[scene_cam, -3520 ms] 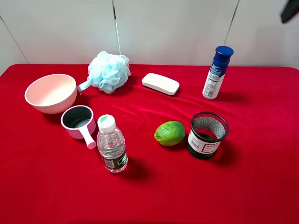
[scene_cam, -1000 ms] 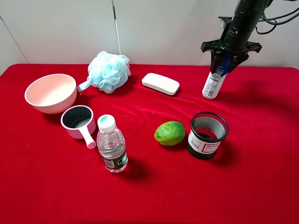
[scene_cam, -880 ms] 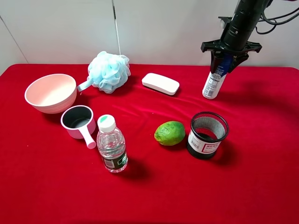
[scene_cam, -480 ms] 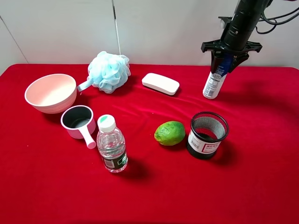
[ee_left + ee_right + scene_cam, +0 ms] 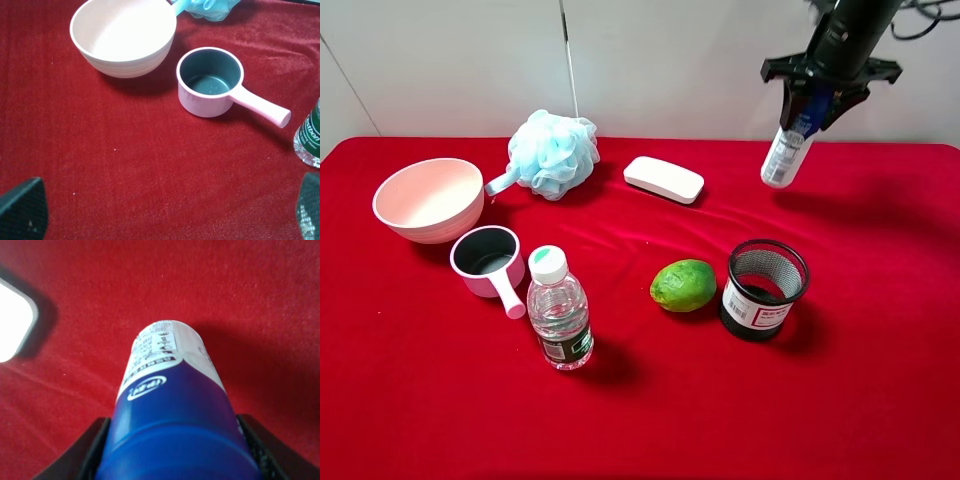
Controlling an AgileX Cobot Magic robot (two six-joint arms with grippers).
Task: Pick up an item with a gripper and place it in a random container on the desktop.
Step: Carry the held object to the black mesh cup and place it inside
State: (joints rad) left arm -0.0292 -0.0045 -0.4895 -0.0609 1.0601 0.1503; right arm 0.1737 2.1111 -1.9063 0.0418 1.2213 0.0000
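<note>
My right gripper (image 5: 823, 92) is shut on the dark-blue cap of the slim white bottle (image 5: 786, 155) and holds it in the air above the back right of the red desktop (image 5: 880, 360). In the right wrist view the bottle (image 5: 170, 405) fills the middle between my black fingers (image 5: 90, 455). The black wire-mesh cup (image 5: 763, 289) with a white barcode label stands upright, nearer the front than the bottle and below it. My left gripper (image 5: 165, 212) is open, its fingertips (image 5: 22, 210) far apart over bare cloth.
A green lime (image 5: 684, 285) lies just left of the mesh cup. A white soap box (image 5: 664, 179), blue bath puff (image 5: 553, 153), pink bowl (image 5: 428, 199), handled cup (image 5: 488, 262) and clear water bottle (image 5: 559, 310) stand to the left.
My right arm came into view and closed on the bottle's cap. In the last half second it lifted the bottle off the cloth and slightly to the right.
</note>
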